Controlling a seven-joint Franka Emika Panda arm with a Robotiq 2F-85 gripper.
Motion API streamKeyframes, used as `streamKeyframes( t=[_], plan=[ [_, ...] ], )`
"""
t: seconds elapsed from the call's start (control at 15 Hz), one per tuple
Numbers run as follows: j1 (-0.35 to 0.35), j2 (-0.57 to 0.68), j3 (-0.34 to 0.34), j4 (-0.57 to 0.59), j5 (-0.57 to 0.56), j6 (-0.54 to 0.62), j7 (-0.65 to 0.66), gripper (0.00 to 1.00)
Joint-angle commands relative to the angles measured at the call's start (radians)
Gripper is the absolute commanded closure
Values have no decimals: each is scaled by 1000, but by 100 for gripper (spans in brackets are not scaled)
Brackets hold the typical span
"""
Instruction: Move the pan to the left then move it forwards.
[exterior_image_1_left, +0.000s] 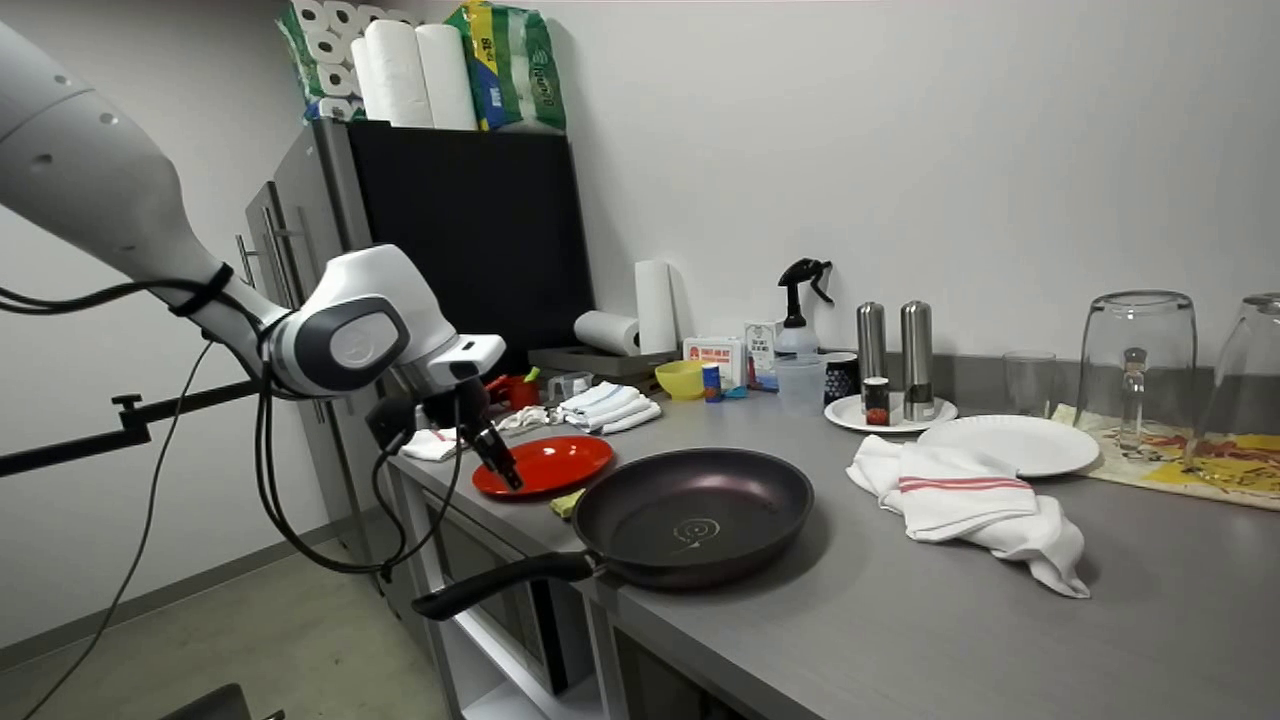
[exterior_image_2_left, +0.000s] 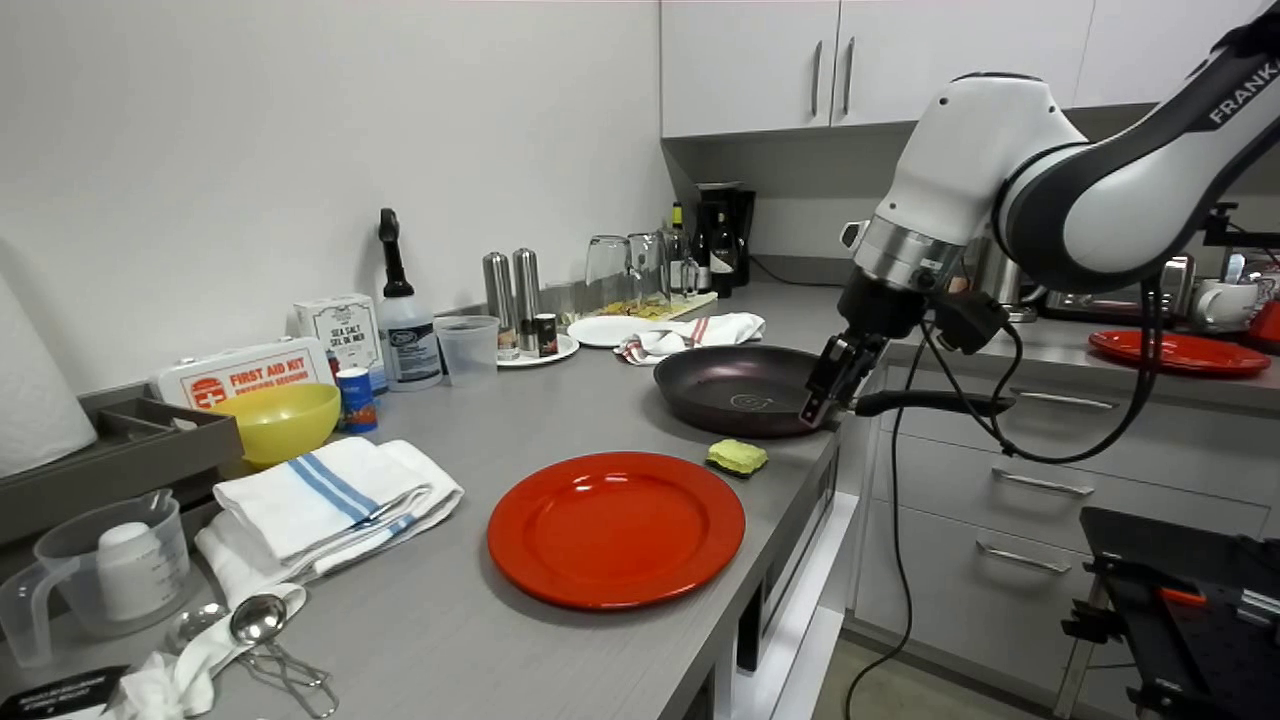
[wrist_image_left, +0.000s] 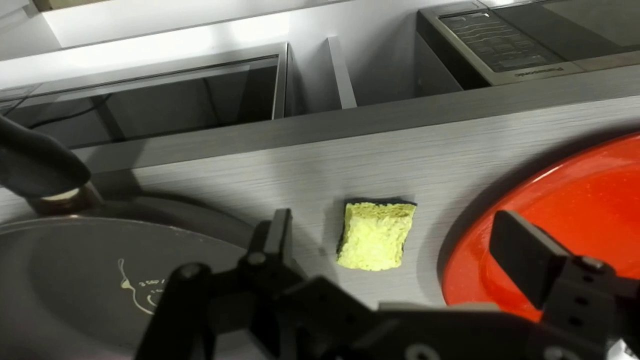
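Empty gripper (wrist_image_left: 392, 231) at full spread

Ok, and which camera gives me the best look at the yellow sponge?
The wrist view: the yellow sponge shows whole, largest and from above, its rough texture clear. Both exterior views show it smaller, near a red plate; in an exterior view, the pan seems to hide part of it.

Frying pan (exterior_image_1_left: 690, 515): we see it on the gray countertop (exterior_image_1_left: 880, 635), its black handle (exterior_image_1_left: 505, 583) jutting over the edge.
Gripper (exterior_image_1_left: 506, 468): we catch it hanging in front of the red plate (exterior_image_1_left: 560, 462).
Dish towel (exterior_image_1_left: 965, 500): white and red-striped, it lies rumpled beside a white plate (exterior_image_1_left: 1010, 445).
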Motion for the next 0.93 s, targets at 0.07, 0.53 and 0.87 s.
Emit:
streamKeyframes(
  t=[0.07,0.53,0.87],
  plan=[
    [24,-9,-22,-1,96,-15,-90,0],
    [15,-6,-26,6,95,-25,-105,0],
    [17,-11,-24,6,96,-39,-101,0]
  ],
)
